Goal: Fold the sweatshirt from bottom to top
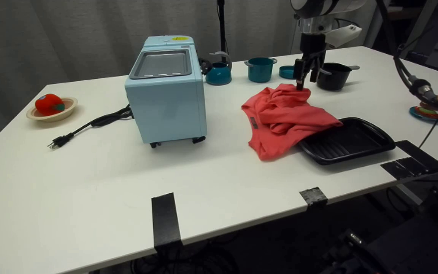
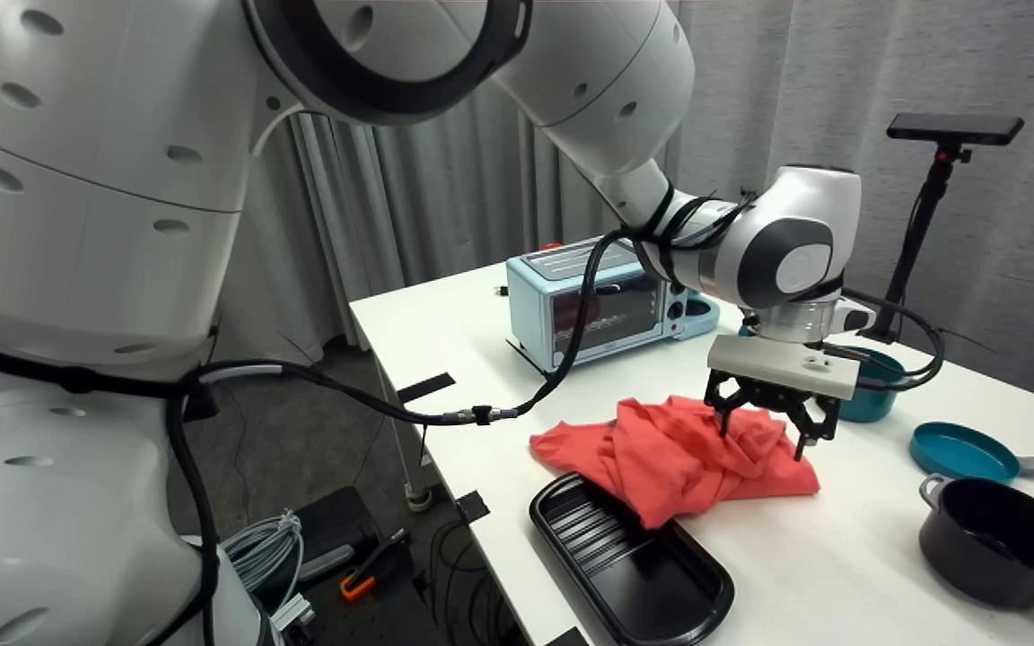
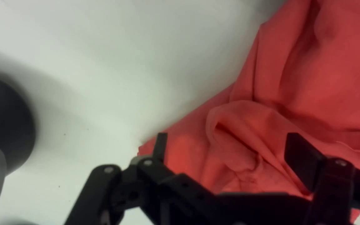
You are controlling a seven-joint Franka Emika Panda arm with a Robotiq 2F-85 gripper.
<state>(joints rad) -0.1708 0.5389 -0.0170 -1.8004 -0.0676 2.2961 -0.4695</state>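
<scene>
On the white tabletop (image 1: 97,182), in a crumpled heap, a coral-red sweatshirt (image 1: 299,121), draped partly over the rim of a black ribbed tray (image 2: 661,579), with a dark label (image 1: 254,123) near one edge. Above in both exterior views, a white arm (image 2: 598,81); at its end, jaws spread well apart, just over the side of the sweatshirt away from the tray. In the wrist view, loose folds of red cloth below and between the parted jaws; contact with the fabric impossible to tell. At the left of that view, apart from the cloth, a black pot (image 3: 5,125). Along the far edge in an exterior view, a teal kettle (image 1: 219,76) and a teal pot (image 1: 260,72); well apart from the sweatshirt, a light-blue toaster oven (image 1: 169,110) and a beige bowl (image 1: 49,118) with a red object (image 1: 47,104) inside.
</scene>
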